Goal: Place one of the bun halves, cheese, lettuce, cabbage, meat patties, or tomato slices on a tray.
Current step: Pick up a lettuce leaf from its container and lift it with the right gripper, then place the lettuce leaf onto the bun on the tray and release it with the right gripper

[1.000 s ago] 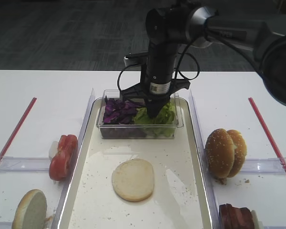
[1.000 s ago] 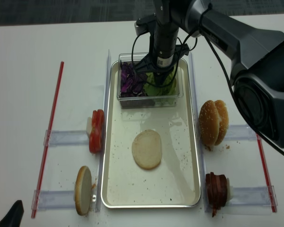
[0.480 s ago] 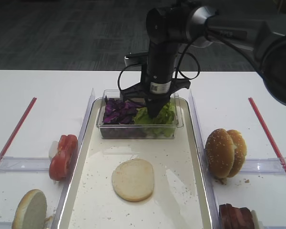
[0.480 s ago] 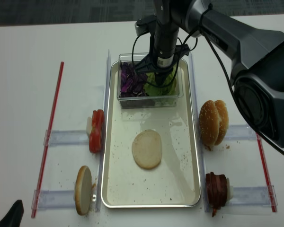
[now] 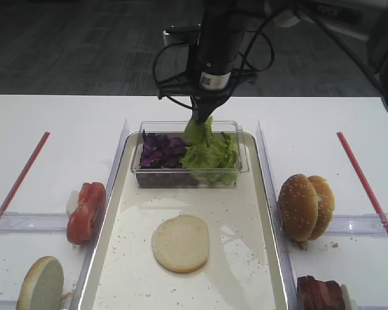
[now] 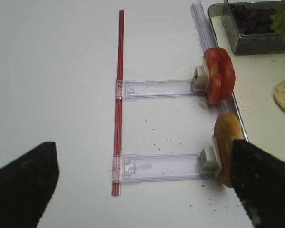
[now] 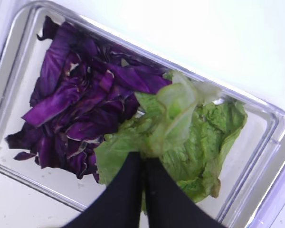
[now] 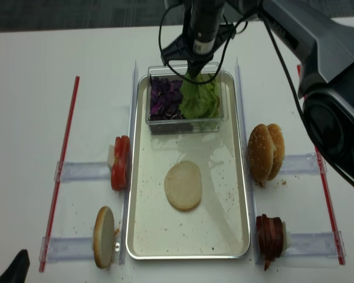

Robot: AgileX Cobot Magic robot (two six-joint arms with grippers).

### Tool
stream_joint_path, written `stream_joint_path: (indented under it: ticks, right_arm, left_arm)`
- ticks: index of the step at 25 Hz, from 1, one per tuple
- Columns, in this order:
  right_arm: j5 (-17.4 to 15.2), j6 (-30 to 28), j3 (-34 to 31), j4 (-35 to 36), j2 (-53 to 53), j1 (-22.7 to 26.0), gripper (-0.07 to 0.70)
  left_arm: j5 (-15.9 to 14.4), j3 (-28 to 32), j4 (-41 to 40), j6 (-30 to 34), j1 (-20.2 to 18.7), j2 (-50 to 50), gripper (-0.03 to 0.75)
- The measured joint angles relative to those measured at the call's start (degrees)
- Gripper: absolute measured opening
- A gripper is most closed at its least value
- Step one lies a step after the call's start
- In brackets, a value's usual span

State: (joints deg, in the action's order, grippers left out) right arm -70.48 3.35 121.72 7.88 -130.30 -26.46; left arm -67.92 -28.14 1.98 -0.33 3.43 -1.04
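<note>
My right gripper (image 5: 200, 115) is shut on a green lettuce leaf (image 5: 197, 131) and holds it just above the clear container (image 5: 189, 177) at the tray's far end. In the right wrist view the black fingertips (image 7: 133, 166) pinch the leaf (image 7: 173, 111) over more lettuce and purple cabbage (image 7: 71, 104). A bun half (image 5: 180, 243) lies flat on the metal tray (image 5: 246, 258). My left gripper (image 6: 142, 190) stands open over bare table to the tray's left, holding nothing. Cheese is out of view.
Tomato slices (image 5: 85, 212) and a bun half (image 5: 40, 284) stand in holders left of the tray. Bun halves (image 5: 305, 206) and meat patties (image 5: 320, 294) stand to its right. Red strips (image 5: 19, 177) (image 5: 365, 184) lie on both outer sides.
My right gripper has risen out of the container, pulling a lettuce leaf up with it. The left gripper has not moved.
</note>
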Motion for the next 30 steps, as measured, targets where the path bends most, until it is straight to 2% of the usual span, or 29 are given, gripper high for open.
stream_joint_path:
  ticks: [11, 14, 25, 30]
  right_arm:
    - [-0.47, 0.34, -0.10, 0.46, 3.49, -1.10, 0.050]
    - [-0.47, 0.37, -2.88, 0.25, 6.39, -2.04, 0.050]
    - [-0.11, 0.37, -29.53, -0.91, 20.97, -2.28, 0.050]
    - [2.75, 0.27, -40.72, 0.51, 28.64, -2.28, 0.050]
  left_arm:
    - [0.00, 0.00, 0.00, 0.00, 0.00, 0.00, 0.671]
    - [0.00, 0.00, 0.00, 0.00, 0.00, 0.00, 0.671]
    - [0.00, 0.00, 0.00, 0.00, 0.00, 0.00, 0.671]
    - [0.00, 0.00, 0.00, 0.00, 0.00, 0.00, 0.671]
